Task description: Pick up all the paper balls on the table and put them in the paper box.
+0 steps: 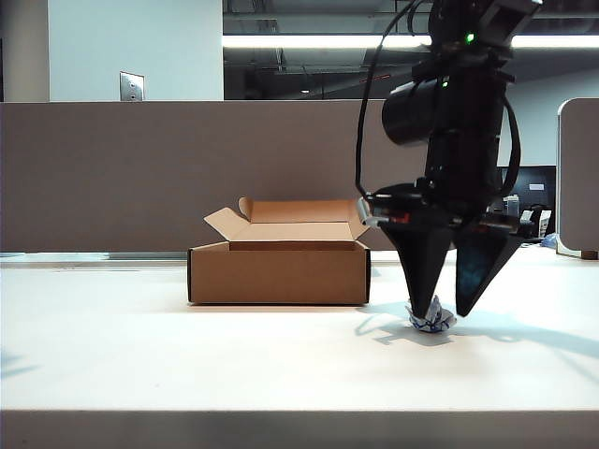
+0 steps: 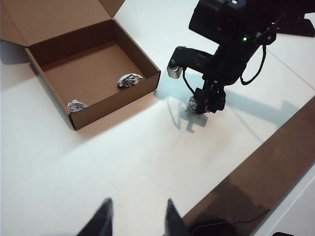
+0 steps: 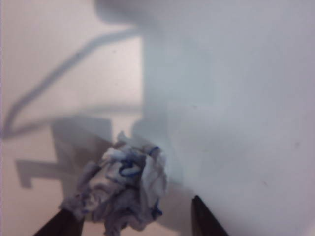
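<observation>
The broad flat white bench (image 1: 187,355) is seen carrying the low rectangular brown cardboard paper box (image 1: 279,271), which is set left of the middle in the exterior view with its hinged lid and side flaps folded back and open. Two small crumpled wads of white paper with dark print marks are shown inside the box in the left wrist view: one paper ball (image 2: 130,80) is lying against the inner wall near one corner, and the other paper ball (image 2: 77,105) is lying against the same wall near the next corner. A third crumpled paper ball (image 1: 431,317) is seen resting on the bench, apart from the box on its right in the exterior view. The right hand (image 1: 447,307) is lowered, pointing downward, with its dark fingers spread and placed on either side of this ball; in the right wrist view the ball (image 3: 125,191) is shown between the two fingertips, one tip being close against it and the other standing apart, so the ball is not pinched. The left hand (image 2: 137,216) is held high above the bench, its two fingers parted with nothing between them.
</observation>
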Robot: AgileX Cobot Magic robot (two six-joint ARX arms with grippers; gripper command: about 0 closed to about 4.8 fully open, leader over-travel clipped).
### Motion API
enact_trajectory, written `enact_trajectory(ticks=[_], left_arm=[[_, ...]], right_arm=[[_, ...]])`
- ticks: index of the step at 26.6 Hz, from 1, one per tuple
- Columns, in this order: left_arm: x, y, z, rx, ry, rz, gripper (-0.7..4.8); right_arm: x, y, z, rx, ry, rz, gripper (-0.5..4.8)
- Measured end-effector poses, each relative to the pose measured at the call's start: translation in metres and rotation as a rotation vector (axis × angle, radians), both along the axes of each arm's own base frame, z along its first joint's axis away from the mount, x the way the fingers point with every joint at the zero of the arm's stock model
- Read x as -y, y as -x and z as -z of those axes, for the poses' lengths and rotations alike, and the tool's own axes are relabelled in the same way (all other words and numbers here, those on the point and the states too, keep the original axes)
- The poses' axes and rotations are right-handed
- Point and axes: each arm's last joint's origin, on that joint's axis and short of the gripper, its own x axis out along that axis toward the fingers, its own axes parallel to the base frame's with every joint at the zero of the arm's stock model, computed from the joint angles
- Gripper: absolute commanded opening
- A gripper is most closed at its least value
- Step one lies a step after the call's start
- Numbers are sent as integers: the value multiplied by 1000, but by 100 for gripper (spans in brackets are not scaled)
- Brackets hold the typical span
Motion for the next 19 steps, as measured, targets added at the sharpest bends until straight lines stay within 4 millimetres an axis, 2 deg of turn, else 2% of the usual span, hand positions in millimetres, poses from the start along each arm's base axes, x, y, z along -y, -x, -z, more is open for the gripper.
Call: enact_trajectory(ticks=[2,7,10,16,19], left_arm=[[0,0,0,0,0,0,129],[0,0,0,0,0,0,129],[0,0,0,0,0,0,129],[0,0,0,0,0,0,129],[0,0,0,1,0,-1,129]], right_arm=[[-2,0,4,-13,-1,-4,299],[-5,0,10,-28,5,-10,133],[-6,-1,10,-22,1,-11,84],[-7,-4,8,11,-18,-27,70],[-10,-9,-2,48,-58,-33,70]])
